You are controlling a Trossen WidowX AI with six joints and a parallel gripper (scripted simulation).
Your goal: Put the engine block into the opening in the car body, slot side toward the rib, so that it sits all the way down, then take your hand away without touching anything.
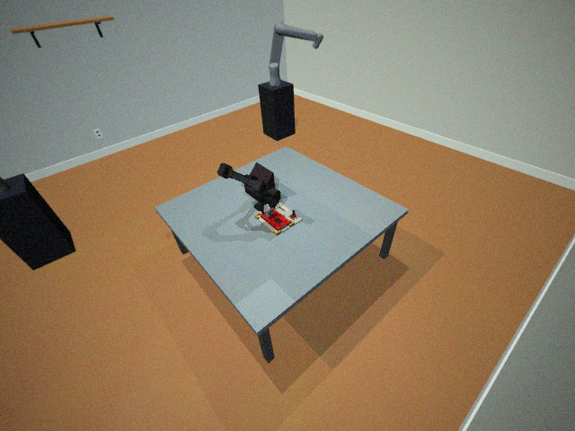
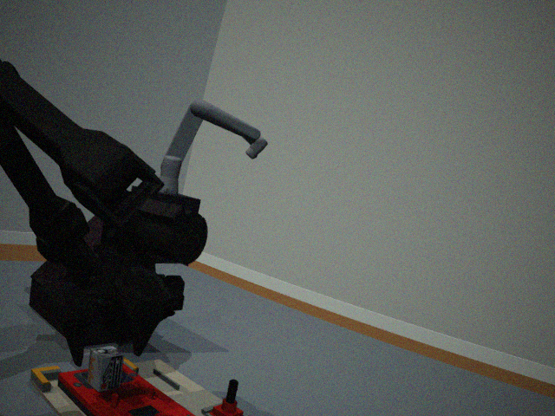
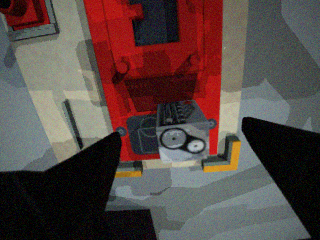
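The grey engine block (image 1: 267,212) (image 2: 106,369) (image 3: 182,131) stands upright at the near end of the red car body (image 2: 139,393) (image 3: 206,65). In the wrist view it covers the right part of the opening; the dark recess (image 3: 137,136) shows to its left. It rises well above the red top; how deep it sits cannot be told. Two pulley discs show on its upper face. The rib cannot be made out. My gripper (image 2: 107,358) (image 3: 180,130) is open and empty, its fingertips above the car body, one to each side of the block, apparently not touching it.
The car body lies on a cream board (image 3: 45,75) with yellow corner brackets (image 2: 43,378) (image 3: 235,155). A red piece with an upright black peg (image 2: 231,392) stands on the board beside the car body. A thin dark slot or bar (image 2: 166,379) (image 3: 73,124) lies along the board.
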